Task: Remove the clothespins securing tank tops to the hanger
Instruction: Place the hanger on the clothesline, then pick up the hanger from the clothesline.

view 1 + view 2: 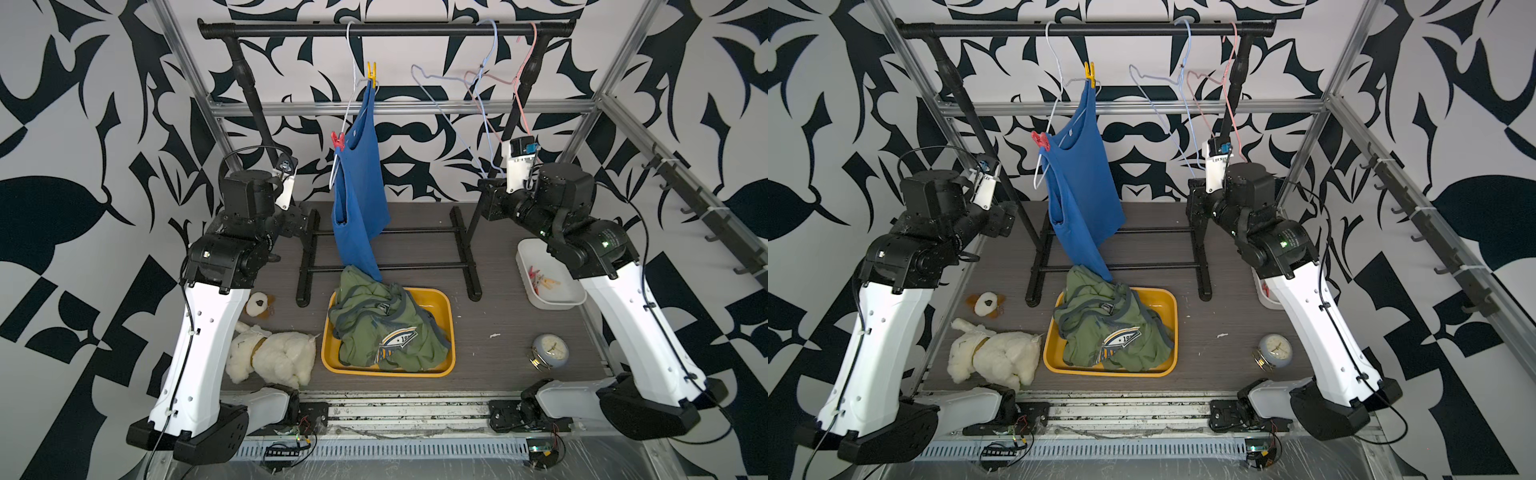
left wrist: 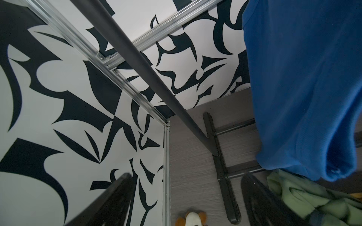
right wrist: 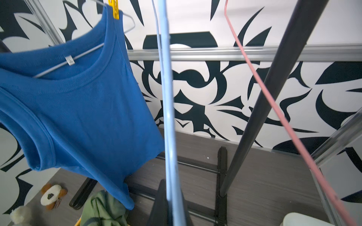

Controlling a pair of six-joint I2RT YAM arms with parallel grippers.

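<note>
Under the rail [image 1: 415,30], a yellow clothespin [image 1: 372,75] and a red clothespin [image 1: 338,140] pin the blue tank top [image 1: 361,187] to its tilted hanger [image 3: 86,52] so it cannot slide off; left tool [image 2: 187,175] gaping empty, right tool [image 3: 163,185] closed.

tops [image 1: 386,332] in tray [image 1: 386,372], plush [image 1: 274,357] left, clock [image 1: 550,351] right

Light: bright, even | shadows: faint | blur: light-blue hanger [image 3: 168,121] close-up | edges: bowed
</note>
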